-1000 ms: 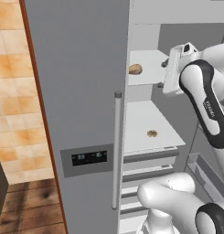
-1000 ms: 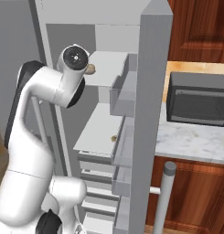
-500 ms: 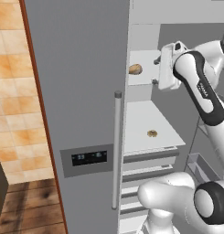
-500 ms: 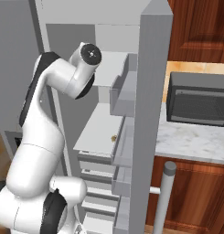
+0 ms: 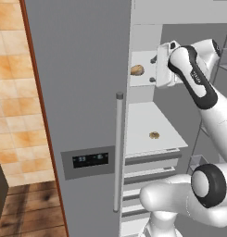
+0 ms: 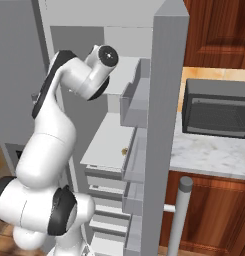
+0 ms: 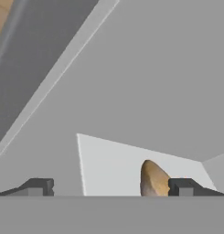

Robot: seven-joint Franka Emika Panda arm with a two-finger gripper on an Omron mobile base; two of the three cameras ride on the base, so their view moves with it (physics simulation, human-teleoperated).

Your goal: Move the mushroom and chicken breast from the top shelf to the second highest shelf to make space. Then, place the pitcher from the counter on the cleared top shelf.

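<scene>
The tan oval chicken breast point(image 5: 137, 70) lies on the small white top shelf point(image 5: 143, 81) of the open fridge. My gripper point(image 5: 153, 69) hangs just to its right at the same height, open, with nothing between the fingers. In the hand view the chicken breast point(image 7: 152, 180) lies close ahead beside the right fingertip point(image 7: 184, 186), on the top shelf point(image 7: 109, 162). The tiny brown mushroom point(image 5: 154, 135) rests on the broad second highest shelf point(image 5: 147, 115), also seen as the mushroom point(image 6: 124, 150) near that shelf's front edge. The pitcher is out of view.
The grey fridge door point(image 5: 82, 106) with its bar handle point(image 5: 118, 148) stands at the left. The other door point(image 6: 161, 130), with bins, stands open at the right. A dark microwave point(image 6: 216, 110) sits on the marble counter point(image 6: 209, 155). Drawers fill the fridge below.
The arm has swung the hand leftward and deeper into the fridge, closing on the chicken breast. The jaws stayed open. Mushroom and chicken breast have not moved.
</scene>
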